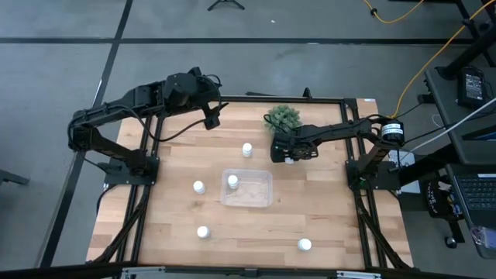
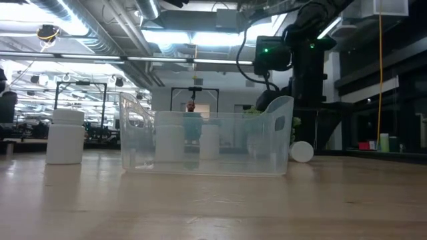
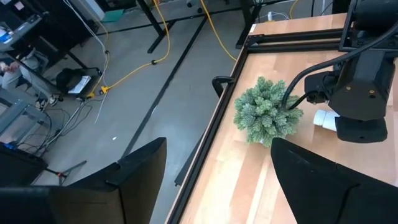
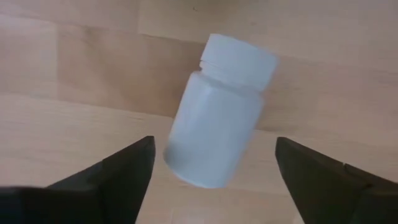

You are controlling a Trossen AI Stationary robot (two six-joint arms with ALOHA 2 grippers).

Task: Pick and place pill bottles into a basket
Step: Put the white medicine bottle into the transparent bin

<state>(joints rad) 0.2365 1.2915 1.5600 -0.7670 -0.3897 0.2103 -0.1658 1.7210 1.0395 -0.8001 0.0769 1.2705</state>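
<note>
A white pill bottle lies on its side on the wood table, cap pointing away from my right gripper; it also shows in the high view and the low view. My right gripper is open, its fingers on either side of the bottle and apart from it, next to the green plant. One bottle stands in the clear basket. Other bottles stand on the table at the far side, left of the basket, near left and near right. My left gripper is open and empty at the far edge.
The black metal frame runs around the table. The spiky plant stands at the far edge, close behind my right gripper. Bare wood lies between the basket and the table's near edge.
</note>
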